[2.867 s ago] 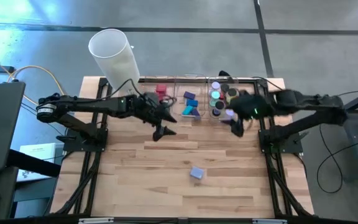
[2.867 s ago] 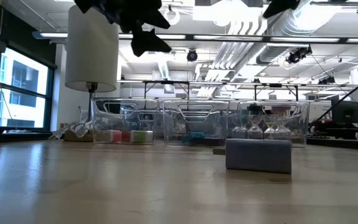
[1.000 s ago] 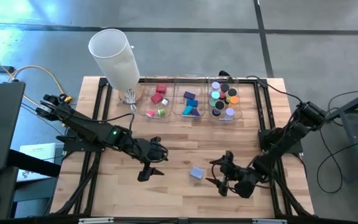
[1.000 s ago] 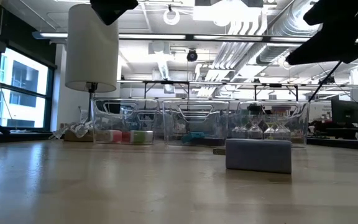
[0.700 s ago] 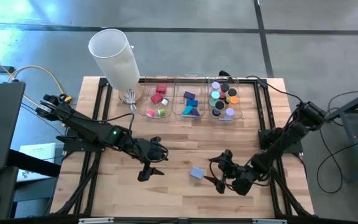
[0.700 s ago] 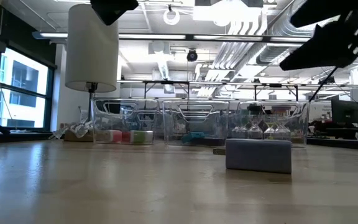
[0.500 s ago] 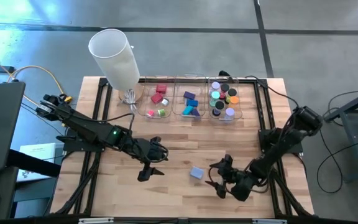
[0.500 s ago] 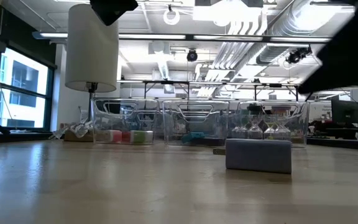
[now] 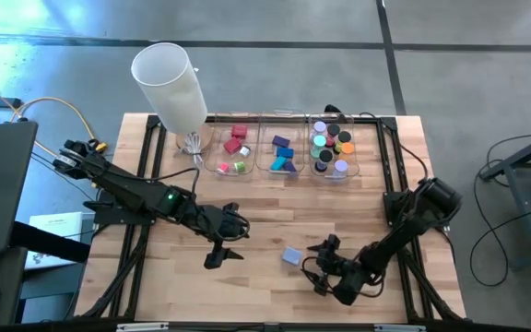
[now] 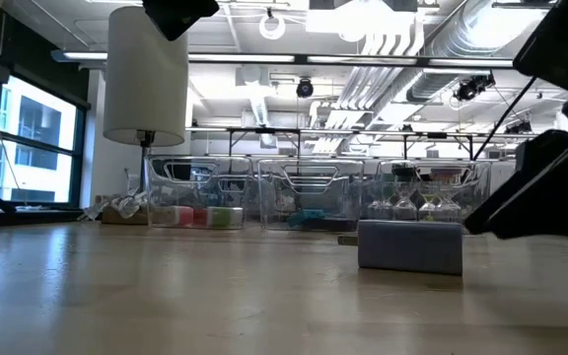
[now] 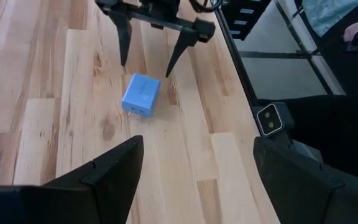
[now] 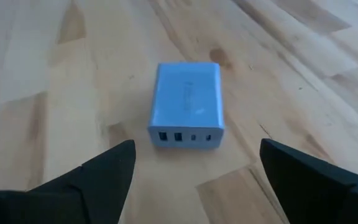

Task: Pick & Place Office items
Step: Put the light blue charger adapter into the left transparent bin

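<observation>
Scene: a wooden table [image 9: 247,277] seen from above, one dark robot arm at each side, three clear bins [image 9: 279,155] in a row along the far edge at 12 o'clock.

Task item: a small blue charger block [image 9: 291,256] lies flat and alone on the bare wood, toward 5 o'clock of the table's middle, well apart from the bins. The other colourful pieces already sit inside the bins.

Right gripper: the right gripper [image 9: 319,267] is low over the table, just beside the block at its 3 o'clock side. Its two fingers are spread wide and hold nothing. In its own wrist view the block [image 12: 186,104] sits centred ahead between the fingers, port face toward the camera.

Left gripper: the left gripper [image 9: 221,247] hangs near the table's middle, farther off at the block's 9 o'clock — fingers also spread wide, empty.

Long axis: in the high view it runs roughly from 10 to 4 o'clock, close to the line of the right arm's approach.

Key relation: the right arm is the nearer one, and the block lies straight ahead of its open fingers — a short forward reach should put one finger on each long side.

Risk: low and light, the block may slide when touched.
</observation>
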You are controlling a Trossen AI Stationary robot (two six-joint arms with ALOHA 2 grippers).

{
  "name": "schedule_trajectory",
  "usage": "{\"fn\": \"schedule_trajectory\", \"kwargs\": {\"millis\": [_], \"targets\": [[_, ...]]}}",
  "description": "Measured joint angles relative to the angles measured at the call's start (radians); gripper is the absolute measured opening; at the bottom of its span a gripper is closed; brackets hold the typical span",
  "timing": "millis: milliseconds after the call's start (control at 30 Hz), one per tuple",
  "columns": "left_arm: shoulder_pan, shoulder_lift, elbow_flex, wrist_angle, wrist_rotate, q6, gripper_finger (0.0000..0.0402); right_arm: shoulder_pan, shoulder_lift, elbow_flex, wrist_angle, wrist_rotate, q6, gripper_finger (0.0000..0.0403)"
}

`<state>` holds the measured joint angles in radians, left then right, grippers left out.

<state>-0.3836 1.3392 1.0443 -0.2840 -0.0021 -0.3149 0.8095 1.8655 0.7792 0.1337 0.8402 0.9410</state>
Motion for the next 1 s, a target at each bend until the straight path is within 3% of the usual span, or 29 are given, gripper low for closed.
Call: {"fn": "schedule_trajectory", "kwargs": {"millis": [733, 1000], "targets": [[0.0, 0.0, 0.0, 0.001, -0.035, 0.001, 0.0297, -0.046, 0.152, -0.001, 0.276, 0.04, -0.141, 0.0332], [0.0, 0.0, 0.0, 0.001, -0.036, 0.0, 0.0297, -0.103, 0.169, 0.0, 0.36, -0.024, -0.228, 0.0332]]}}
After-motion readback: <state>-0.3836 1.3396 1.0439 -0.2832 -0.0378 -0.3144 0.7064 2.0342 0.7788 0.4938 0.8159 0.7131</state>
